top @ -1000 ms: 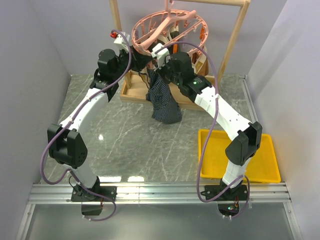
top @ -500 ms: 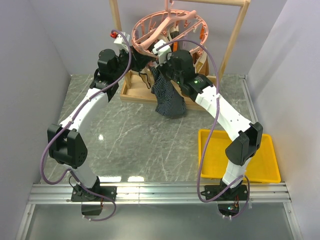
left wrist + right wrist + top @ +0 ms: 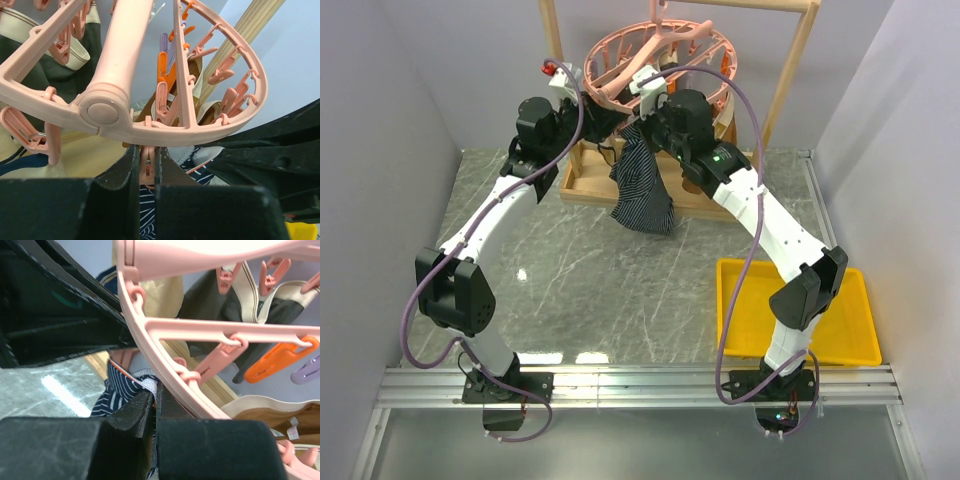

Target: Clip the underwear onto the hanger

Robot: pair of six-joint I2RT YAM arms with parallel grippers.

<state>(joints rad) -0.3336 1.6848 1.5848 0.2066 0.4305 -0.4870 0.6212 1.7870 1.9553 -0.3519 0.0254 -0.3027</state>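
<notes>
Underwear (image 3: 645, 195) | clamped by right gripper (image 3: 155, 397) | left gripper (image 3: 146, 150) pinches hanger (image 3: 125, 65) peg (image 3: 147, 169)

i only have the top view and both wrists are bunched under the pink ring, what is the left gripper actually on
Observer: In the left wrist view the left gripper is pinched shut on a pink peg hanging just under the hanger ring.
Operator: and the right, has it really got the cloth
Observer: Yes. The right wrist view shows the right gripper shut on the top edge of the underwear, held just below the ring.
</notes>
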